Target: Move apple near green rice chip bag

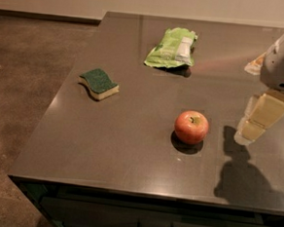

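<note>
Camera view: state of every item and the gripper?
apple: upright, stem dimple up, resting on the table, not held
chip bag: crumpled, lying flat at the far side, apart from the apple
sponge: lying green side up, left of the apple
gripper: over the table right of the apple, not touching it

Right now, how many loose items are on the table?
3: apple front centre, sponge left, chip bag at back. The pincer hovers right of the apple; the arm may hide more.
</note>
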`<act>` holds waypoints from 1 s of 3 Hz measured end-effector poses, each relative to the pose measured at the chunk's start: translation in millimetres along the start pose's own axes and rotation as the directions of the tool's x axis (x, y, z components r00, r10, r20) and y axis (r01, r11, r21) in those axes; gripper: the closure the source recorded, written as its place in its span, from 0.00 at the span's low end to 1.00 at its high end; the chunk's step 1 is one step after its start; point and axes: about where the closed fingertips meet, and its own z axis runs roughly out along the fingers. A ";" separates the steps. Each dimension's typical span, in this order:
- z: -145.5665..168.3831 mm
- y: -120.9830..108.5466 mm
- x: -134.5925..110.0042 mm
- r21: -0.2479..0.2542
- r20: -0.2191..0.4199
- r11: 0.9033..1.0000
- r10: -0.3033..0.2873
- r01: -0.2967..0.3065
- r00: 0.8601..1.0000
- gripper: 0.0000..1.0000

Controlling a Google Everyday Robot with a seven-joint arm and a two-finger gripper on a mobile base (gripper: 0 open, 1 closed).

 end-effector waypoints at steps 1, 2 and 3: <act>28.2 2.2 -5.0 -0.032 0.039 0.999 0.007 -0.006 0.999 0.00; 50.8 6.2 -6.6 -0.057 0.074 0.998 0.015 -0.010 0.997 0.00; 67.8 15.9 -15.6 -0.087 0.125 0.996 0.007 0.004 0.992 0.00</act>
